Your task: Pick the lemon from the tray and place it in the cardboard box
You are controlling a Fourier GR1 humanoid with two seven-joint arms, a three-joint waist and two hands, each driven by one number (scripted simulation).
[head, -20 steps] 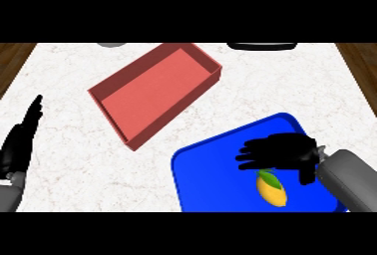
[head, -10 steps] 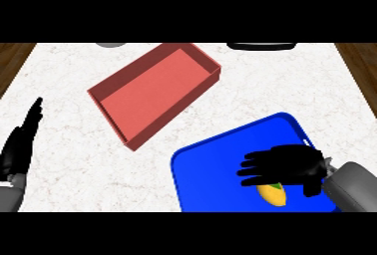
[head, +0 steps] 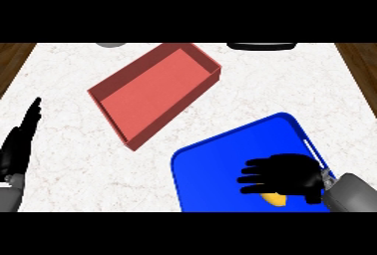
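I saw the white marble counter (head: 81, 79) filling most of the frame. The red box (head: 151, 92) sat upper centre, tilted diagonally, with nothing in it. The blue tray (head: 221, 174) was at lower right, also angled, its white handle slot on the right rim. My right hand (head: 288, 177) was spread flat over the tray, fingers straight and pointing left, closed on nothing. My left hand (head: 18, 144) rested at the left edge, fingers straight and pointing up. The lemon (head: 275, 199) was on the tray at the bottom, mostly hidden under my right palm, only a yellow sliver showing.
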